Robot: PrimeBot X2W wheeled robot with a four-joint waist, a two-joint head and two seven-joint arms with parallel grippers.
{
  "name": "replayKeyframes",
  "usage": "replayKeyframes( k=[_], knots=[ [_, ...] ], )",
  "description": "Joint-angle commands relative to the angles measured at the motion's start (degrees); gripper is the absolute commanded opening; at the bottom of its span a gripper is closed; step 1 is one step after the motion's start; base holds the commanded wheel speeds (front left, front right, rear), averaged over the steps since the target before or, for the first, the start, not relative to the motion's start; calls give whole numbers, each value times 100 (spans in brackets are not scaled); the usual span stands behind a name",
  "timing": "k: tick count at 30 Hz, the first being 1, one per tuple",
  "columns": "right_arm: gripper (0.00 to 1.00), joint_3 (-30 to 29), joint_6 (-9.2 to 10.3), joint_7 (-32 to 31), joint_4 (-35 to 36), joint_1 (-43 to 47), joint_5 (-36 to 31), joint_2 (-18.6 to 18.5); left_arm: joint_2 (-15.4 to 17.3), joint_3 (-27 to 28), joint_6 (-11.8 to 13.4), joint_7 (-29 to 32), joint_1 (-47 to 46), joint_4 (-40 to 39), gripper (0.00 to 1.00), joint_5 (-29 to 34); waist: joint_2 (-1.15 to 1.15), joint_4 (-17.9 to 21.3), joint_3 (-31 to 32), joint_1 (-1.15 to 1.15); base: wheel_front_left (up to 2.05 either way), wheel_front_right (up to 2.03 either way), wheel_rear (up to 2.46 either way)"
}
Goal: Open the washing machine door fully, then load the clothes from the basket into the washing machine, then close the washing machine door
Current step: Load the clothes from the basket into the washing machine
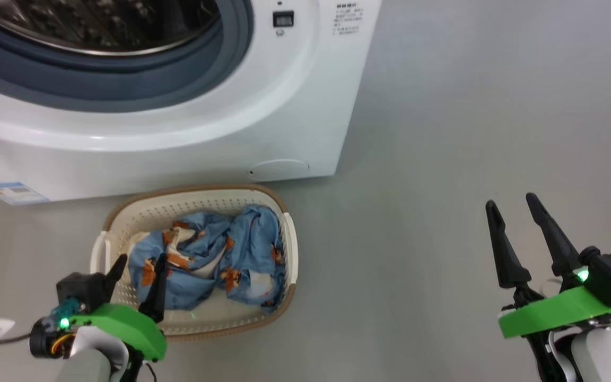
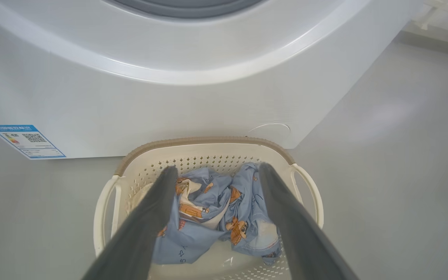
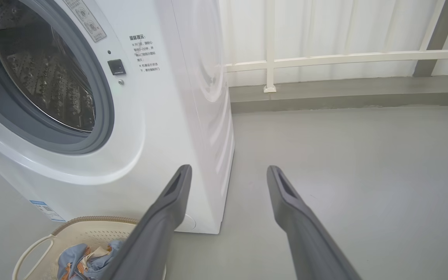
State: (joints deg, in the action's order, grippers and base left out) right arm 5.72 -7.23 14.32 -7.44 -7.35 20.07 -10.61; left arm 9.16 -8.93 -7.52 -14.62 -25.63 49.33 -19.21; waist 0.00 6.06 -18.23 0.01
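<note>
Clothes (image 1: 210, 254) lie bunched in basket (image 1: 194, 190) on the floor (image 1: 443, 132), just in front of washing machine (image 1: 178, 148), whose drum (image 1: 98, 26) mouth is uncovered. Left claw (image 1: 142, 260) is spread wide and empty, poised over near side of the heap. Right claw (image 1: 511, 201) is likewise released, holding nothing, well apart over bare floor. Risks, as judged: fingers closing too low could snag the perforated wall and drag the light basket. A shallow pinch on one fold may slip and drop fabric on the floor. Trailing cloth could catch on the grey ring (image 3: 103, 116).
</note>
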Motion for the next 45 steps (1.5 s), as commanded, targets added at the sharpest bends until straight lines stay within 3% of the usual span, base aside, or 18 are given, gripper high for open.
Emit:
replayKeyframes(
  k=[1,25,45],
  knots=[
    [100,150,-25,68,152,-137,-65,-27,109,118,4,-38,-173,29,100,-54,0,88,-224,-1,0,0,0],
    [100,388,-25,68,265,-803,-131,240,349,-625,3,5,-1790,2049,100,-44,0,487,-1473,-1,0,0,0],
    [100,607,-25,68,425,-1297,-179,409,809,-869,288,830,-2629,2436,100,65,0,763,-2417,-1,0,0,0]
  ],
)
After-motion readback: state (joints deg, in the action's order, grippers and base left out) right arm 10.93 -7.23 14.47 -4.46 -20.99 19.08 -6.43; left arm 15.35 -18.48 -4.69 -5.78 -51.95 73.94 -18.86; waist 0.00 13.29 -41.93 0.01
